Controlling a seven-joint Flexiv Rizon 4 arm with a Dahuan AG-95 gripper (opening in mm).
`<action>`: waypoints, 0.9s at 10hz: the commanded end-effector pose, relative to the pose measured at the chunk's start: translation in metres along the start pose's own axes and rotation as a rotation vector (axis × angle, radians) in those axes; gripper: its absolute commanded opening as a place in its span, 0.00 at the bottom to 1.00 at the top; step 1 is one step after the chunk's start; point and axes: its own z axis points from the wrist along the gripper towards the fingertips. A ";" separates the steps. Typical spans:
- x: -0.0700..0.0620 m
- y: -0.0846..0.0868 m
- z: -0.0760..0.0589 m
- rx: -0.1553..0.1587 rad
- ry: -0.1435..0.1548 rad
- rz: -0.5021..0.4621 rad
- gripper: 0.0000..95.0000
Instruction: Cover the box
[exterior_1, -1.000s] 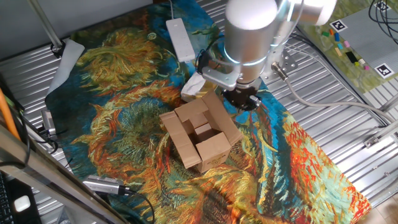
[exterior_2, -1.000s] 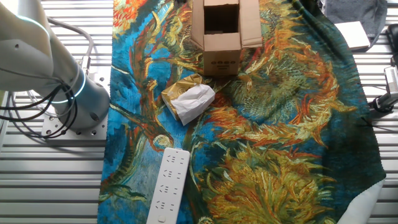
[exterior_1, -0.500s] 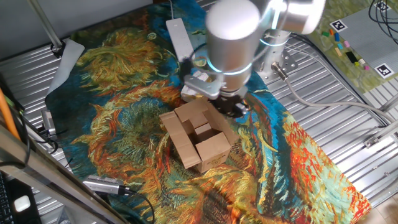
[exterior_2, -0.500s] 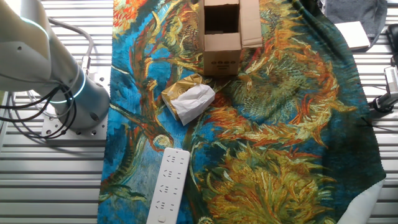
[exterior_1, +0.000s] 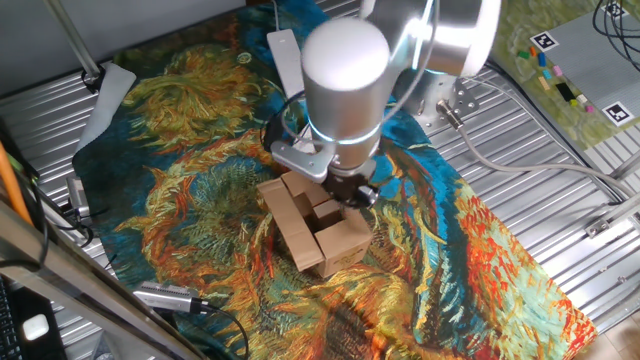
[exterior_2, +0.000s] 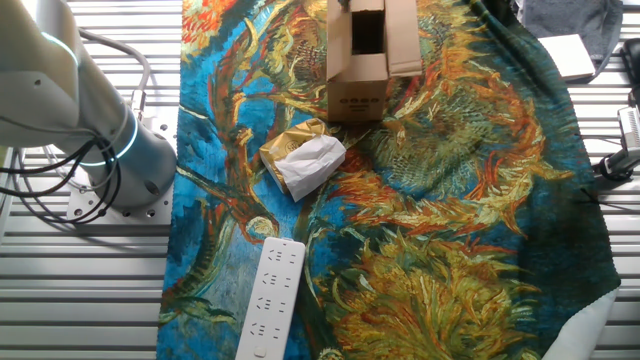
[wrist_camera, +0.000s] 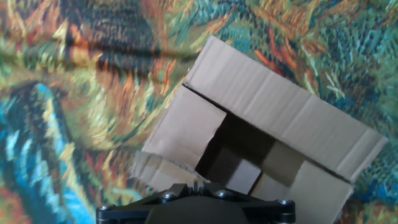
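Over the last second the arm (exterior_1: 345, 75) has swung from beside the far corner of the box (exterior_1: 318, 222) to a place above it; its big silver wrist, earlier over the cloth near the crumpled white paper (exterior_2: 310, 160), now covers that paper in one fixed view; the gripper (exterior_1: 350, 190) has come from the cloth behind the box to just over the box's open top, touching or nearly touching a flap; in the other fixed view a dark part of the hand now shows at the box's top edge, where none showed before.
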 end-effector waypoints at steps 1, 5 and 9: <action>-0.010 0.003 0.005 0.011 0.008 0.007 0.00; -0.024 0.010 0.017 0.035 0.007 0.029 0.00; -0.027 0.013 0.023 0.043 -0.012 0.034 0.00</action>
